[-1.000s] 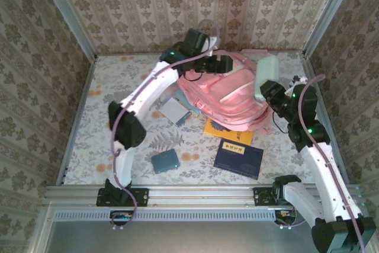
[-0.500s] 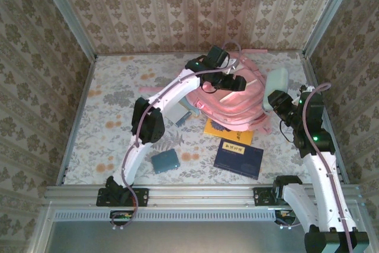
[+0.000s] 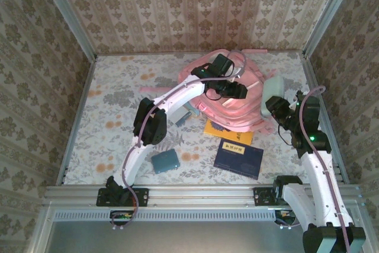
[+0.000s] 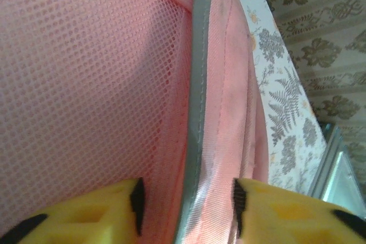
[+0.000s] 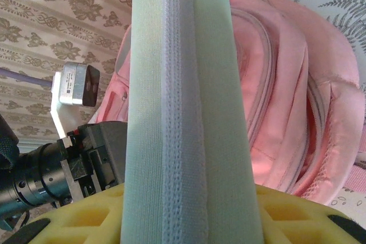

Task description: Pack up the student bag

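Observation:
The pink student bag lies at the back of the table, right of centre. My left gripper reaches over its top. In the left wrist view the jaws straddle the bag's grey-piped edge, pink mesh against one pad and pink fabric against the other. My right gripper stands just right of the bag, shut on a pale green fabric pouch. That pouch rises upright between the yellow fingers, with the bag behind it.
In front of the bag lie a yellow book and a dark blue book. A teal case sits nearer the left base. A grey item lies partly under the left arm. The table's walls stand close at the back and right.
My left gripper has come down and a little right from above the bag's back middle and its jaws have closed in. The right gripper with the pouch has shifted slightly.

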Robot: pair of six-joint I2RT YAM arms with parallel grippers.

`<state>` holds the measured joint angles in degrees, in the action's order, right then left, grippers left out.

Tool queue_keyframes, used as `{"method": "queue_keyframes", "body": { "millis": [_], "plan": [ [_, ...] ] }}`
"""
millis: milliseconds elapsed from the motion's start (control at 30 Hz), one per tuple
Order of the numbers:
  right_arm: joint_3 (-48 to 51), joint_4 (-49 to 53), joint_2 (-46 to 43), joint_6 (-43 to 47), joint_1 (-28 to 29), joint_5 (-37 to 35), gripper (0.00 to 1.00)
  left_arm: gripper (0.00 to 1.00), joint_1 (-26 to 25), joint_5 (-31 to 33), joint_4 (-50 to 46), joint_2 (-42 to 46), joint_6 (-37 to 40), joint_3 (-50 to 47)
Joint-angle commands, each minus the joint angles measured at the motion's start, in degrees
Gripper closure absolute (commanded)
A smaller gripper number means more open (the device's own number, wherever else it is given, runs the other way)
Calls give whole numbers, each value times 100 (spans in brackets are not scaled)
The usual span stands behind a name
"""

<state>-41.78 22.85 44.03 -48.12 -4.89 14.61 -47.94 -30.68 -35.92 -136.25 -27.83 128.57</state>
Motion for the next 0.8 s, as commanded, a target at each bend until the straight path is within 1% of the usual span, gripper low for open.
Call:
{"method": "queue_keyframes", "body": {
  "millis": [0,133,200,233,333,433,567,600,700,767],
  "plan": [
    [56,-221,-51,-37,-30,161,57,67,-92,-234,-29,204,21,-28],
    [56,-166,-79,4,-30,139,57,85,-85,-278,-42,169,66,78],
    [47,-124,-79,38,-30,99,57,97,-88,-344,-55,141,84,135],
    [32,-89,-87,60,-30,70,57,100,-87,-365,-60,142,90,149],
    [-72,160,-185,184,-29,-193,57,100,-40,-424,-41,222,87,220],
    [-248,517,-378,314,-30,-603,57,100,123,-474,109,428,-38,237],
    [-476,1051,-617,441,-30,-1252,56,100,459,-580,400,755,-378,247],
    [-505,1158,-670,455,-30,-1406,56,100,548,-705,492,836,-485,247],
    [-496,1350,-822,448,-30,-1728,55,100,743,-885,657,983,-718,390],
    [-443,1382,-910,437,-28,-1820,55,100,850,-989,686,1011,-833,550]
  ]
}}
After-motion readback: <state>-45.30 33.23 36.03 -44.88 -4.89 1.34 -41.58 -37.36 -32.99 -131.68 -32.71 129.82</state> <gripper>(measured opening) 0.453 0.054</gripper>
